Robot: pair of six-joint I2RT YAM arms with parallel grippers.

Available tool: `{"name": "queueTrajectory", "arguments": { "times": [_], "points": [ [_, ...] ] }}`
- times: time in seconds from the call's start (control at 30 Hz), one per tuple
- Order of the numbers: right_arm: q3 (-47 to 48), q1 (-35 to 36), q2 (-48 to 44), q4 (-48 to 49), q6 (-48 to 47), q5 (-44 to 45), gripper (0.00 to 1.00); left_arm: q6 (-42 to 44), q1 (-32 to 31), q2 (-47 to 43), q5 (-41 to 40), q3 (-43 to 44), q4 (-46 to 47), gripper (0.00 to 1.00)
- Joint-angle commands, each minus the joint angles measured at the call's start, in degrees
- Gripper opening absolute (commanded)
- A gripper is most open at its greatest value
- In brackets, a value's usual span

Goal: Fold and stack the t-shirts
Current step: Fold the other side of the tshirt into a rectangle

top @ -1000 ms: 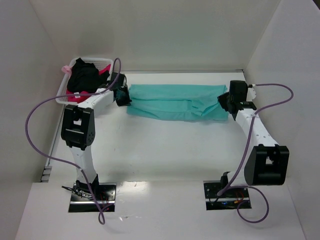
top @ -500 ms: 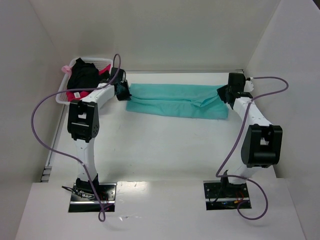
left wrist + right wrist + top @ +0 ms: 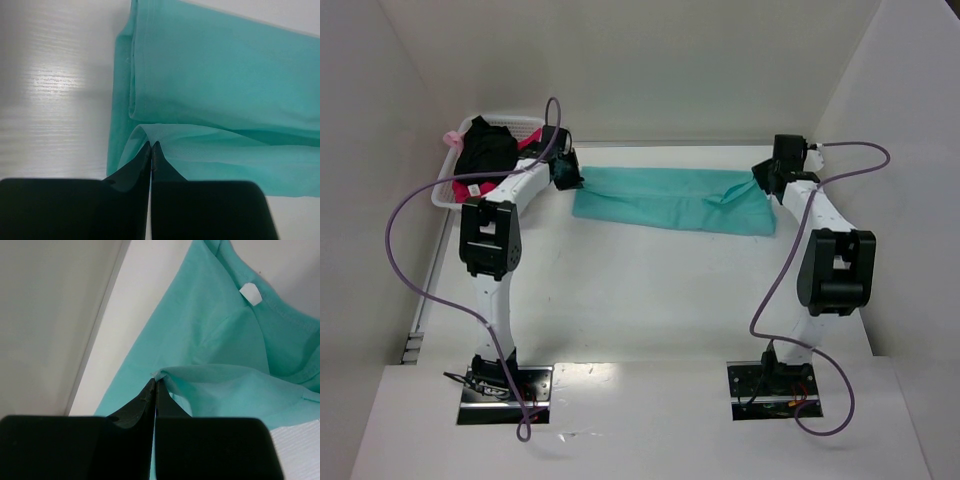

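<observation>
Top external view: your left gripper [image 3: 567,173] and right gripper [image 3: 765,181] are each clamped on opposite ends of the teal shirt [image 3: 670,198] on the table [image 3: 640,290].

The left gripper [image 3: 151,146] has its two dark fingers pressed together, with a raised fold of the teal shirt [image 3: 215,85] pinched between the tips. The shirt lies in stacked layers, its stitched hem running along one end. Bare white table [image 3: 55,100] shows beside that end.
</observation>
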Motion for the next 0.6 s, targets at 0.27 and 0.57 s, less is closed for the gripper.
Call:
{"name": "queueTrajectory", "arguments": {
  "times": [0.27, 0.57],
  "points": [
    [6.5, -1.3, 6.2, 3.8, -1.1, 0.2, 0.0, -0.9, 1.4, 4.3, -1.9, 4.4, -1.0, 0.04],
    [8.8, -1.3, 10.4, 4.4, -1.6, -0.9, 0.0, -2.5, 1.9, 4.8, -3.6, 5.6, -1.0, 0.09]
  ]
}}
